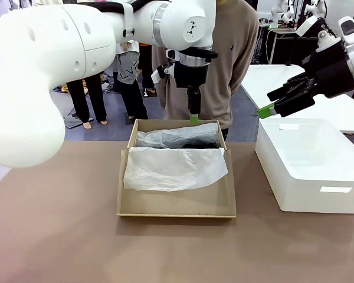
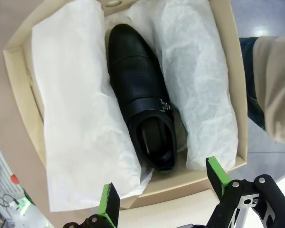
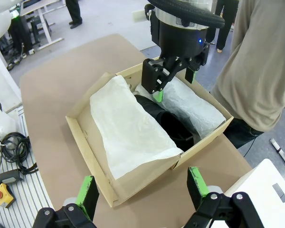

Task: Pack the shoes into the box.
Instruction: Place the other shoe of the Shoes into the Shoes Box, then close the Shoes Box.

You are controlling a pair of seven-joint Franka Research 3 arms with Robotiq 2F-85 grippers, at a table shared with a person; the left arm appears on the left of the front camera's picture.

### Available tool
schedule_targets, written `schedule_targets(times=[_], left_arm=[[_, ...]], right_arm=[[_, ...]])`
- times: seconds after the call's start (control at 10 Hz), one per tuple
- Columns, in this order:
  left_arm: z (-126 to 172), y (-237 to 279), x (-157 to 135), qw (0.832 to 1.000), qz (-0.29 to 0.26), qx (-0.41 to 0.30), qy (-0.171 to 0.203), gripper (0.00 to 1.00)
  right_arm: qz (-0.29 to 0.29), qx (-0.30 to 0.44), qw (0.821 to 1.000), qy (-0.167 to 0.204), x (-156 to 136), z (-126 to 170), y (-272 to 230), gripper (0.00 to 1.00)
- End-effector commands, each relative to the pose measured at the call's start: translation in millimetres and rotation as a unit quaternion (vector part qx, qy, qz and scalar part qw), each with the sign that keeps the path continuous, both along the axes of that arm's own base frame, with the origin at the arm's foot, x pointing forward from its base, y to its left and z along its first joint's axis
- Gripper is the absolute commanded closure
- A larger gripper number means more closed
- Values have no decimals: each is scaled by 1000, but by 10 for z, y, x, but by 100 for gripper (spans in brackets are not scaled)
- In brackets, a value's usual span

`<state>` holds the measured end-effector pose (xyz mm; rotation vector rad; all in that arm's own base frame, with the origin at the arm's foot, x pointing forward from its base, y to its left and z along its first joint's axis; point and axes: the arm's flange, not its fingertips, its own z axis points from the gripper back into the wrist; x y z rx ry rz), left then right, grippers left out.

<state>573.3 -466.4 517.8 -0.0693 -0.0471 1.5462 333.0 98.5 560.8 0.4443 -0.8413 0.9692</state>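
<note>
Shoe [image 2: 140,90]: laid in the box [image 2: 237,71] between tissue folds [image 2: 71,95]. Left hand [image 2: 162,183] held wide and empty over it; right hand [image 3: 141,179] wide too. A straight lift clear is advised.

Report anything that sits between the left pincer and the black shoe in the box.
Nothing visible does. The left pincer hangs open over the box, and the shoe lies bare in the gap between two folds of white tissue paper, which flank it without covering its top.
</note>
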Motion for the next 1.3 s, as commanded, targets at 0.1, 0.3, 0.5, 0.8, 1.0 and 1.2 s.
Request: schedule_targets(times=[0.1,0.3,0.5,0.8,1.0,1.2], left_arm=[[18,-26,-29,1000,14,8,-9,0],[18,-26,-29,1000,14,8,-9,0],[18,-26,-29,1000,14,8,-9,0],[103,124,-65,998,-61,6,-22,0],[226,552,-70,990,-136,18,-28,0],[340,972,-68,965,-254,24,-56,0]], right_arm=[[8,6,1000,-3,19,-2,-4,0],[8,6,1000,-3,19,-2,-4,0],[8,6,1000,-3,19,-2,-4,0],[8,6,1000,-3,19,-2,-4,0],[8,6,1000,-3,19,-2,-4,0],[8,6,1000,-3,19,-2,-4,0]])
